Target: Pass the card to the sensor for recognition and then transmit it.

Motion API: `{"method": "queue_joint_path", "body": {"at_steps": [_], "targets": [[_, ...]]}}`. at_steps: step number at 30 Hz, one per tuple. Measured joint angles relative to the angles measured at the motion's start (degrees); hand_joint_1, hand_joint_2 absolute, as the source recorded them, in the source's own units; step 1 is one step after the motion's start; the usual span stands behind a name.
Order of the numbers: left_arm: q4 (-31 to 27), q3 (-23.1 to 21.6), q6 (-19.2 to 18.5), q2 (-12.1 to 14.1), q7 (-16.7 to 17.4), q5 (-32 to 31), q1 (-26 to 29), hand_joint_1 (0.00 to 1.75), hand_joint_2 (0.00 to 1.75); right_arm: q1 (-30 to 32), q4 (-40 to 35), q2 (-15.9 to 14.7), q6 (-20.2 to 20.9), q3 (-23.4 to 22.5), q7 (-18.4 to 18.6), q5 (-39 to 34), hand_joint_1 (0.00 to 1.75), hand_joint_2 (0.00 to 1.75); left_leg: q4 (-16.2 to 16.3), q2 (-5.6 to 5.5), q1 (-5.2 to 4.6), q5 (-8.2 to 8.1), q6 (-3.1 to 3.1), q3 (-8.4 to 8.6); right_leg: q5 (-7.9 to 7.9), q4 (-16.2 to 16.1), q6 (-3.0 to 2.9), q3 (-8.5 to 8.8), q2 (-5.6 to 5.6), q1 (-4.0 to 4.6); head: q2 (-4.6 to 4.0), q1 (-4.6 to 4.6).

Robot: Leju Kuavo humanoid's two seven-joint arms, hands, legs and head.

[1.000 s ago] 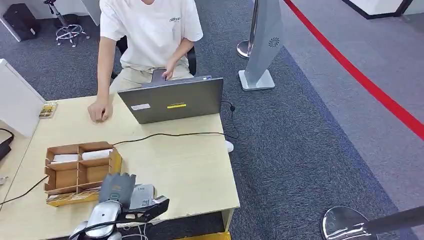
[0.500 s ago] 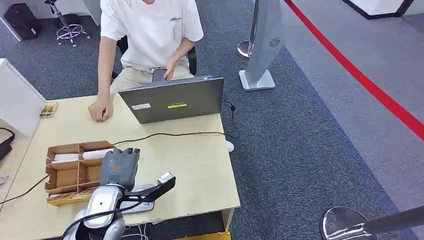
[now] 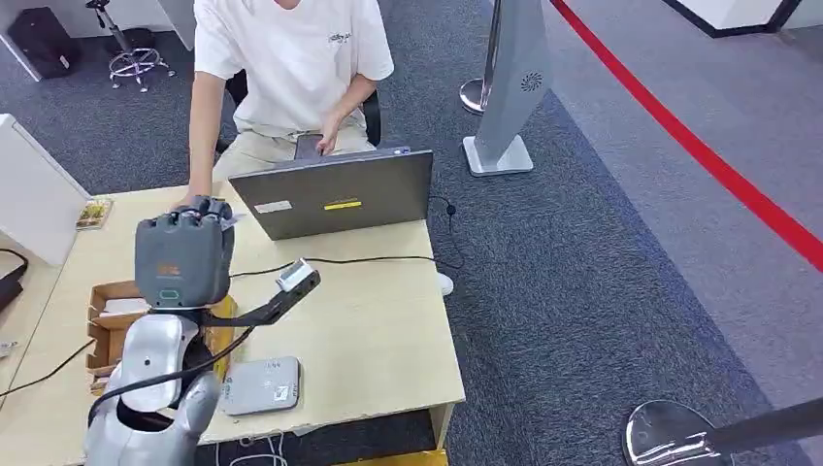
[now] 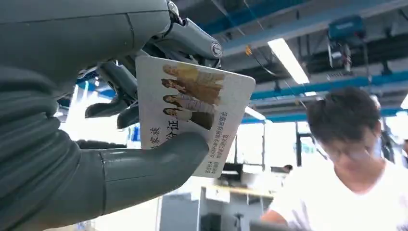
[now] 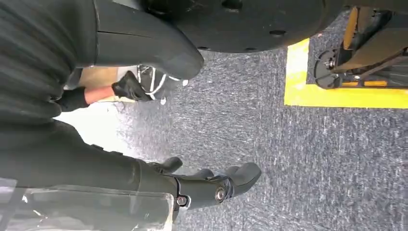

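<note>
Left of the head frame, the left hand (image 3: pixel 184 257) hides its load; the wrist view shows thumb and fingers (image 4: pixel 192 38) pinching the card (image 4: pixel 192 113). Right hand (image 5: pixel 211 185) hangs over carpet, fingers loose, holding nothing.

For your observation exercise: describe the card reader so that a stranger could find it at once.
Start at the pale wooden table. Near its front edge, beside the cardboard divider box, lies the sensor: a flat grey pad with rounded corners, unlike the open laptop standing at the far edge.
</note>
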Motion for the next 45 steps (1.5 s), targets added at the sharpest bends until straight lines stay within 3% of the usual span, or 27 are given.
{"method": "queue_joint_path", "body": {"at_steps": [3, 6, 12, 16, 22, 32, 45], "targets": [[1.25, 0.02, -0.98, 2.45, 3.52, 0.0, -3.76, 1.75, 1.75, -0.04, 0.02, 0.0, 0.07, 0.33, -0.11, 0.59, 0.0, 1.75, 0.0, 0.0, 0.0, 0.05, 0.03, -0.04, 0.03, 0.0, 0.02, -0.03, 0.0, 0.0, 0.0, 0.0], [4.33, 0.77, -0.76, 4.41, 4.5, 0.0, -7.16, 1.75, 1.75, -0.13, 0.02, 0.0, 0.46, 0.83, -0.11, 1.01, 0.0, 1.75, 0.0, 0.0, 0.0, 0.12, 0.02, -0.04, 0.11, 0.01, 0.0, -0.05, 0.0, 0.0, 0.0, 0.0], [10.45, 0.26, -4.55, 10.65, 12.15, 0.0, -14.7, 1.75, 1.75, -0.26, 0.02, 0.0, 0.68, 1.25, -0.85, 1.03, 0.0, 1.75, 0.0, 0.1, 0.01, 0.19, -0.03, -0.16, 0.22, 0.04, -0.02, -0.24, 0.11, 0.0, 0.0, 0.0], [16.16, 0.09, -5.27, 14.43, 13.77, 0.0, -18.76, 1.75, 1.75, -0.29, 0.02, 0.0, 0.7, 1.25, -0.94, 1.01, 0.0, 1.75, 0.0, 0.1, 0.02, 0.28, -0.09, -0.24, 0.28, 0.07, -0.05, -0.33, 0.14, 0.01, 0.0, 0.0], [21.16, -0.9, -5.99, 17.72, 16.06, 0.0, -21.04, 1.75, 1.75, -0.35, 0.02, 0.0, 0.72, 1.25, -1.05, 0.92, 0.0, 1.75, 0.0, 0.11, 0.03, 0.3, -0.09, -0.32, 0.29, 0.08, -0.04, -0.41, 0.15, 0.01, 0.0, 0.0], [25.7, -2.38, -5.22, 20.02, 16.83, 0.0, -22.57, 1.75, 1.75, -0.6, 0.02, 0.0, 1.2, 1.25, -1.0, 1.03, 0.0, 1.75, 0.0, 0.1, 0.03, 0.32, -0.1, -0.38, 0.32, 0.08, -0.04, -0.47, 0.15, 0.01, 0.0, 0.0], [26.27, -5.62, -3.43, 19.41, 14.9, -0.02, -22.79, 1.75, 1.75, -0.65, 0.07, 0.11, 0.37, 1.25, -1.33, 0.98, 0.0, 1.75, 0.0, 0.09, 0.03, 0.33, -0.12, -0.42, 0.34, 0.08, -0.04, -0.52, 0.14, 0.01, 0.0, 0.0]]}}
